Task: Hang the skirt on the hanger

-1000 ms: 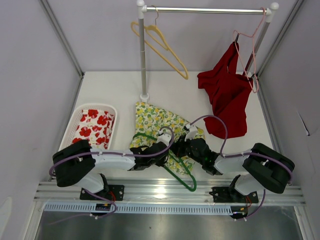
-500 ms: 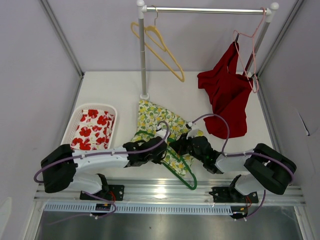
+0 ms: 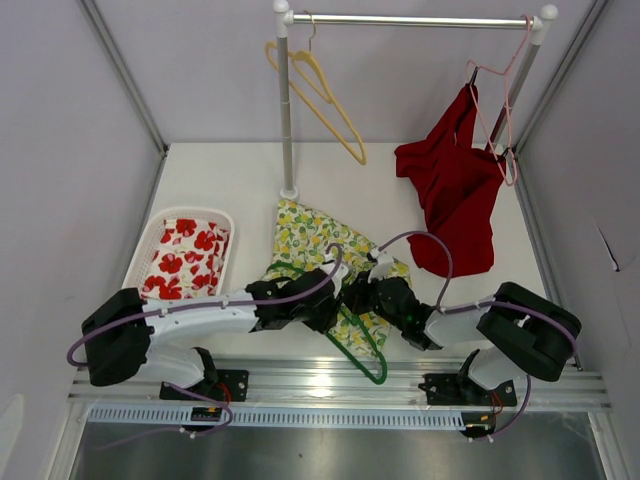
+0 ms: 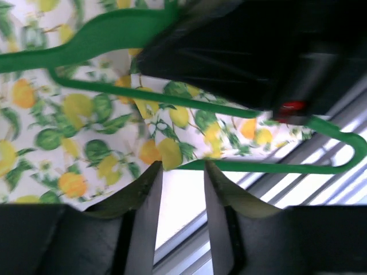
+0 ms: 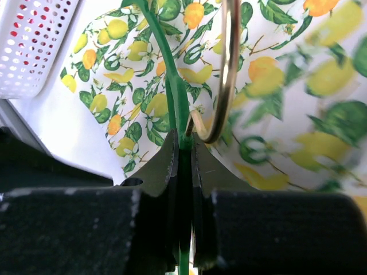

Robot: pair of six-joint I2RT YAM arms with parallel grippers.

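Right fingers (image 5: 163, 192) are clamping the green plastic hanger (image 5: 171, 71) at its neck. Left fingers (image 4: 146, 206) are standing parted and empty, just short of the near hem of the lemon-print fabric skirt (image 3: 305, 235), which is lying flat on the white tabletop (image 3: 220, 180) under the hanger, stretching away from both arms.

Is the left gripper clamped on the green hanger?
No, the left gripper is open, nothing between its fingers, the green hanger just beyond their tips.

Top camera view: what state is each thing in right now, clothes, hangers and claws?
Lemon-print skirt: lying spread out, not hung.
Green hanger: lying across it, clamped.
Right gripper: shut on that hanger.
Left gripper: open, holding nothing.
Yellow hanger: hanging empty on rail.
Red garment: hanging from pink hanger.
Basket: holds folded poppy-print cloth.
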